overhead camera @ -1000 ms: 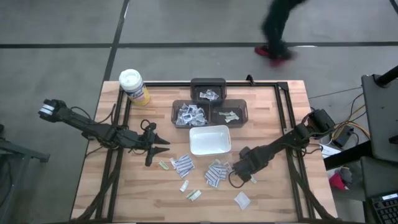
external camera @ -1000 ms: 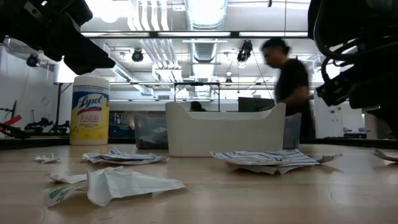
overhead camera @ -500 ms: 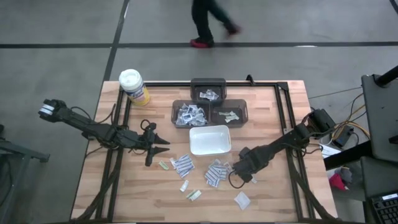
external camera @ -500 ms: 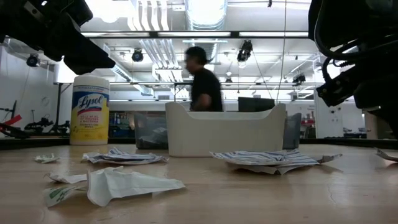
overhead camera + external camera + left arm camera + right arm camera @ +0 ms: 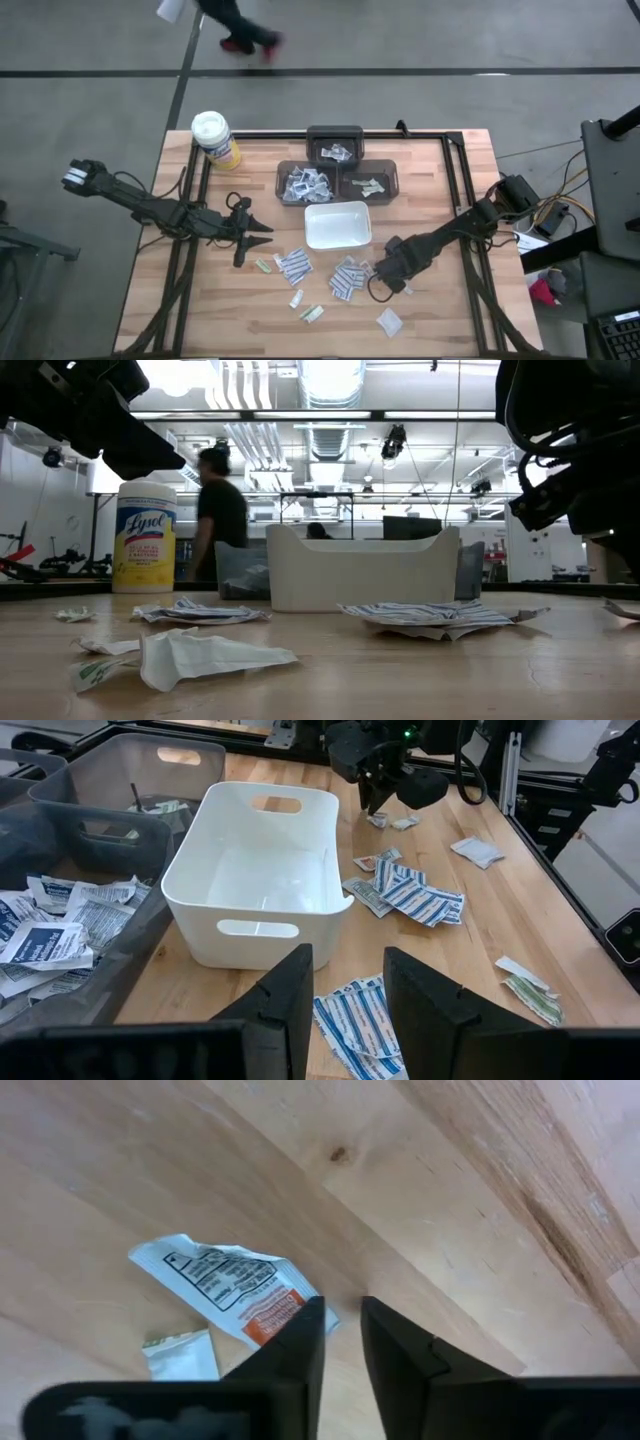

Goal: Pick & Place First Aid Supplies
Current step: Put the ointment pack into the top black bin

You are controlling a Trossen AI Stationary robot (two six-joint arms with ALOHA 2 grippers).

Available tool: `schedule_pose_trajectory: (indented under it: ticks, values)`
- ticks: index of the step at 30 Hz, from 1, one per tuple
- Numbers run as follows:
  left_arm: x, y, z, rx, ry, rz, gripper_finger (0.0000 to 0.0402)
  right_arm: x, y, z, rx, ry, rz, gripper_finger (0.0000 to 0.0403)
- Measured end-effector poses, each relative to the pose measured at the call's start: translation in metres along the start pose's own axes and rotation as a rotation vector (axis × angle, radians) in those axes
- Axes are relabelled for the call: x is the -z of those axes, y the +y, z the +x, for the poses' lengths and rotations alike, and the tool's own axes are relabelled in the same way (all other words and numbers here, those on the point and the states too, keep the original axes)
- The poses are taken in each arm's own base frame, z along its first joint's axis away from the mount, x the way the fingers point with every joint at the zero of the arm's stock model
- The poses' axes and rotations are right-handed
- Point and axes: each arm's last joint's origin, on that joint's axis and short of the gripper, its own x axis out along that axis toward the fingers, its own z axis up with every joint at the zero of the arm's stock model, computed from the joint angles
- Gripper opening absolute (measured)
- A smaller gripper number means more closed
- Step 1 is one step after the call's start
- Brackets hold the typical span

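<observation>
Small flat packets (image 5: pixel 293 265) loose on the wooden table (image 5: pixel 430 160), on the side of the white tray (image 5: pixel 337 225) away from the grey bins (image 5: pixel 290 170). Two heaps with bluish stripes just beside the tray, and a few single white and greenish ones farther out on the wood. More packets inside the three bins, touching each other in small piles. In the low view, crumpled packets flat on the table in front of the tray.

One crumpled white packet with orange print (image 5: pixel 225 1285) flat on the wood directly under the right gripper (image 5: pixel 340 1305), its corner just beside one fingertip. A small greenish packet (image 5: pixel 180 1355) near it, apart from the fingers.

Right gripper low over the table, to the right of the striped heaps and pointing down. Fingers parted by a narrow gap, with the corner of the orange-printed packet showing between them, not pinching any packet.

Left gripper (image 5: pixel 348 958) above the table to the left of the tray, aimed toward the tray. Fingers spread apart, holding no packet.

Yellow canister (image 5: pixel 213 138) with white lid upright at the far left corner of the table. A person (image 5: pixel 235 25) on the floor beyond the table.
</observation>
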Motion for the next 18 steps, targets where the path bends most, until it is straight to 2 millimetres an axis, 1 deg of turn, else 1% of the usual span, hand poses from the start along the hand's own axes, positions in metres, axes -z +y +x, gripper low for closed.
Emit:
schedule_pose_trajectory:
  ticks: [3, 7, 13, 18]
  values:
    - [0.0, 0.0, 0.0, 0.0, 0.0, 0.0, 0.0117, 0.0001, -0.0001, -0.0007, -0.003, -0.001, -0.003, 0.0091]
    - [0.0, 0.0, 0.0, 0.0, 0.0, 0.0, 0.0117, -0.0004, 0.0029, -0.0045, -0.023, -0.005, -0.004, 0.0107]
    - [0.0, 0.0, 0.0, 0.0, 0.0, 0.0, 0.0117, -0.0003, 0.004, -0.0061, -0.029, -0.003, 0.026, 0.0118]
    - [0.0, 0.0, 0.0, 0.0, 0.0, 0.0, 0.0117, -0.0003, 0.0045, -0.0071, -0.03, -0.003, 0.047, 0.0117]
